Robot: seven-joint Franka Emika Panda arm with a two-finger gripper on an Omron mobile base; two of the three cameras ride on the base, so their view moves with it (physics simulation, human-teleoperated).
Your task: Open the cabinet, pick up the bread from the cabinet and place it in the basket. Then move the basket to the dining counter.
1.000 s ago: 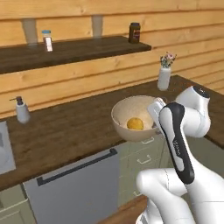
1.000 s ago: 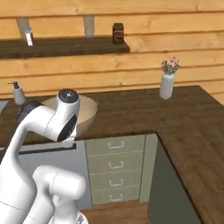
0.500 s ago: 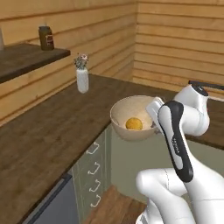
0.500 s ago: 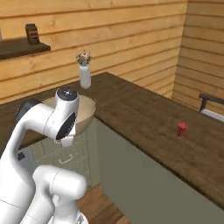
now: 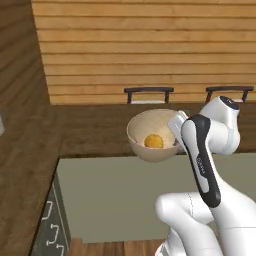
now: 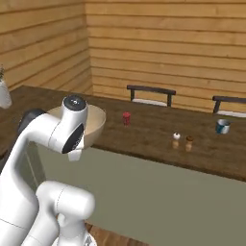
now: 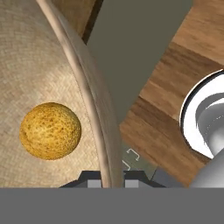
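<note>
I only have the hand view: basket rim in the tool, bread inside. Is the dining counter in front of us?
Observer: Yes. The long dark-brown wood counter runs just beyond the round beige woven basket.
Operator: Anything on it near the basket?
Observer: A small red cup stands just right of the basket in the right base view.
Operator: More beyond that?
Observer: A white shaker and a brown shaker, then a blue mug farther right.

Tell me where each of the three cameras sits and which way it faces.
Left base view: behind the arm's left, looking at the dining counter; white arm lower right, carrying the basket with the bread.
Right base view: behind its right, same counter; arm lower left.
Hand view: on the hand, looking down along the claw, clamped on the basket's rim.
All three share the basket.
</note>
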